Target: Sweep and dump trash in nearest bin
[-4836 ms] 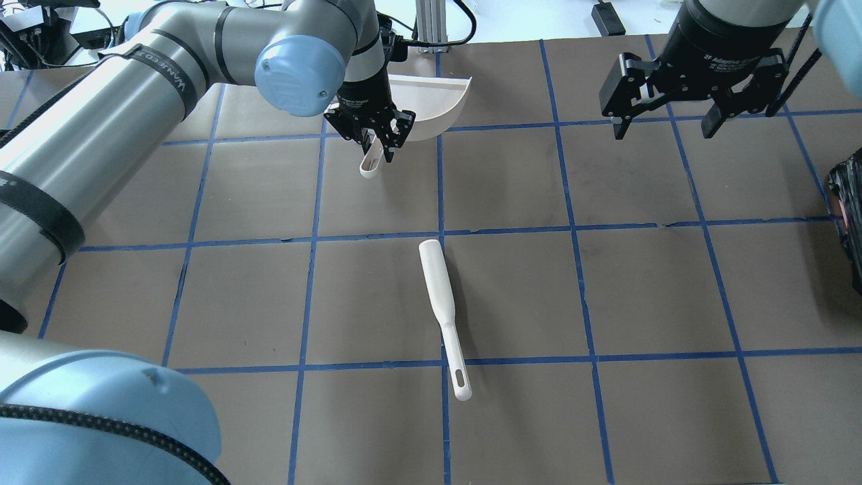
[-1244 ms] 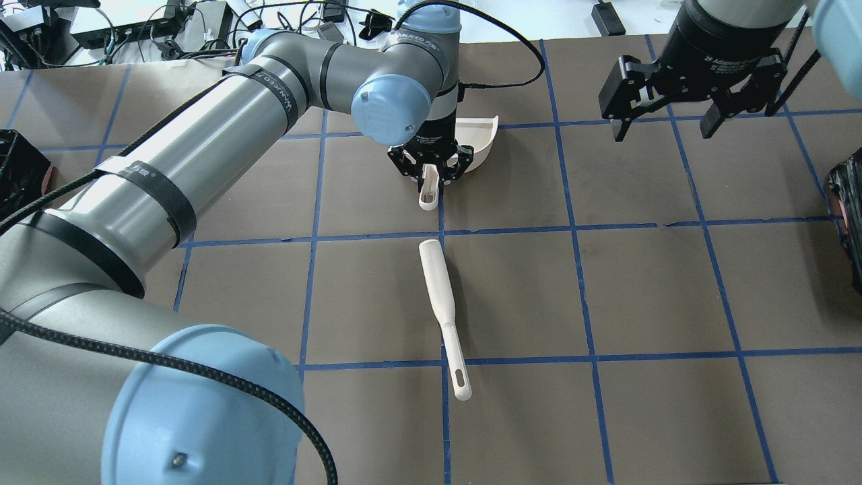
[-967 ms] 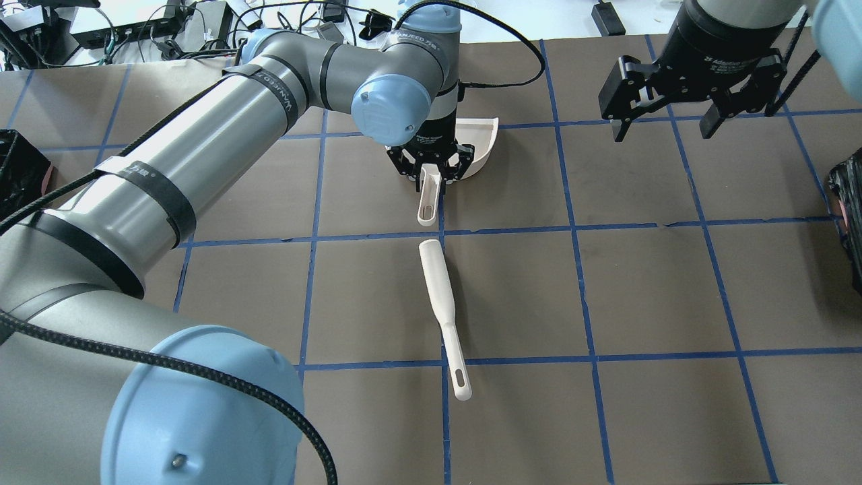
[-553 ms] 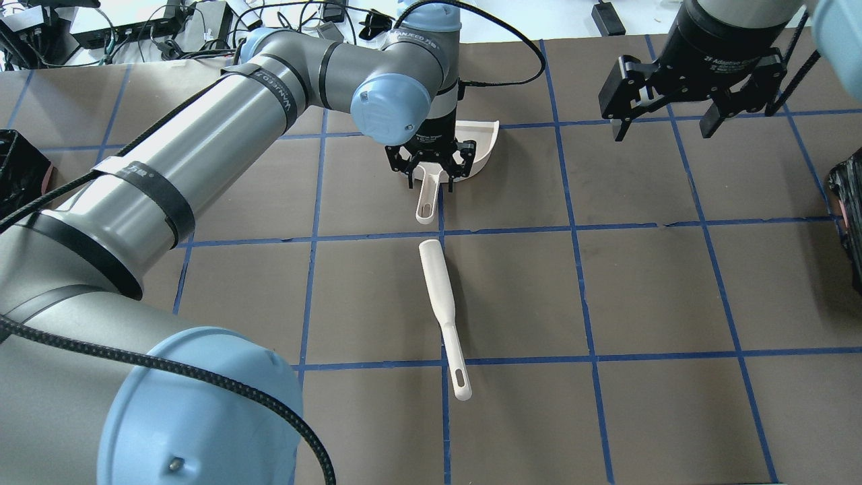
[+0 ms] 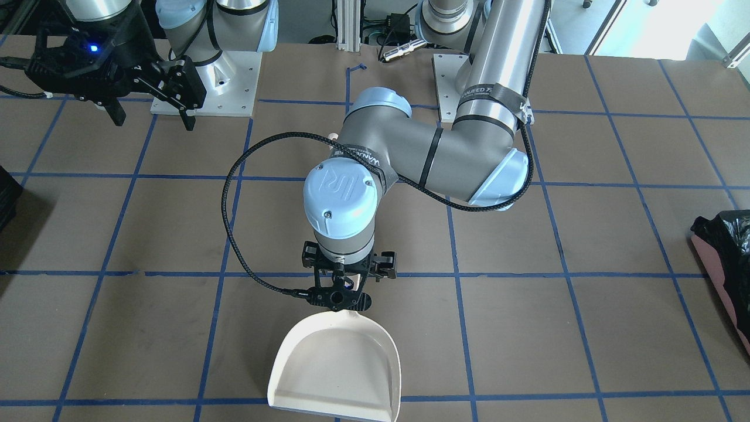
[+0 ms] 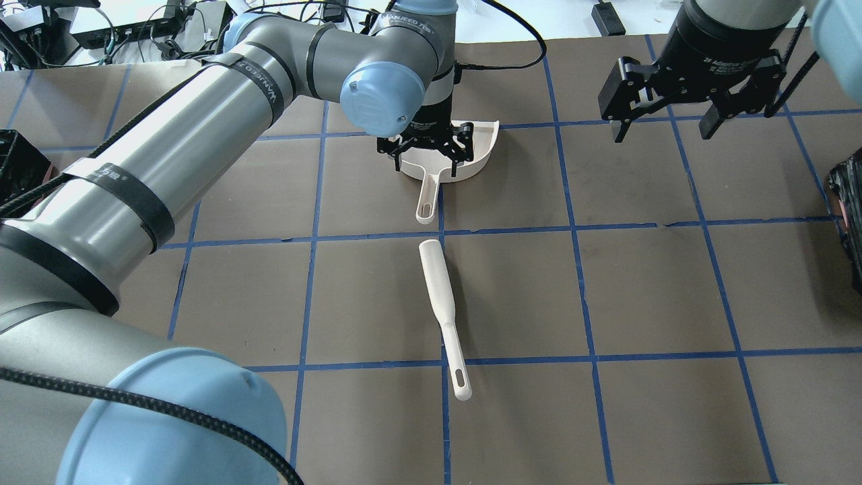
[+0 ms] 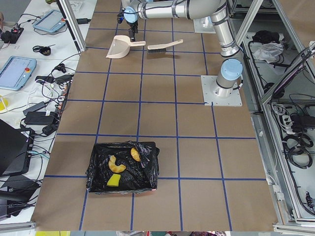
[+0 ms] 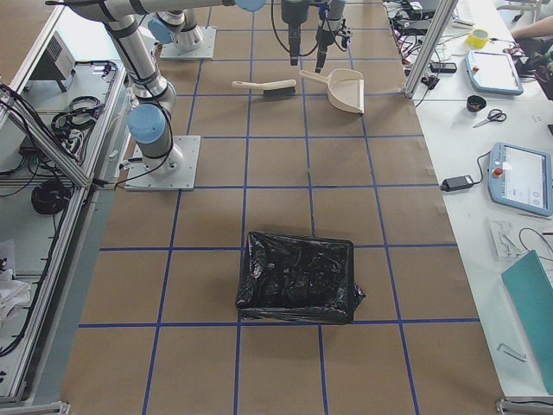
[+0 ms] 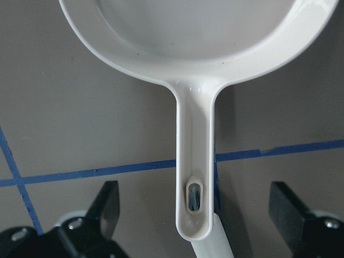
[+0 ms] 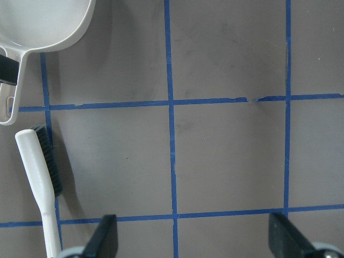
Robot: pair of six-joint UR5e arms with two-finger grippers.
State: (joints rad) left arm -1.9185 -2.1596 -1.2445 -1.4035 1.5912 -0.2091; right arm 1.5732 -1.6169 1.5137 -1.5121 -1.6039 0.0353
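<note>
So the trash is all in the bin (image 7: 150, 169) down at the table's (image 6: 673, 283) end on the robot's left: from the left-side camera you can see the golden-brown chunk (image 7: 135, 154), the cream crescent (image 7: 115, 165) and the yellow wedge (image 7: 113, 180) lying on the crinkly black bag, the chunk apart from the other two, which look like they touch. The left gripper (image 6: 429, 149) is out toward the table edge across from the robot, right over the white dustpan (image 5: 337, 366). Its jaws are spread wide with nothing in them; in the wrist view one finger sits on each side of the dustpan's handle (image 9: 194, 140), clear of it. The pan lies flat on the table, its mouth toward that far edge and its handle pointing back at the robot. The white brush (image 6: 441, 303) lies around the middle of the table, its head end just short of the handle's tip with a small gap in the overhead view. The right gripper (image 6: 661, 114) hangs above the table to the right of the brush, wide open too and holding nothing. There's a second bag-lined bin (image 8: 294, 307) at the table's right end.
</note>
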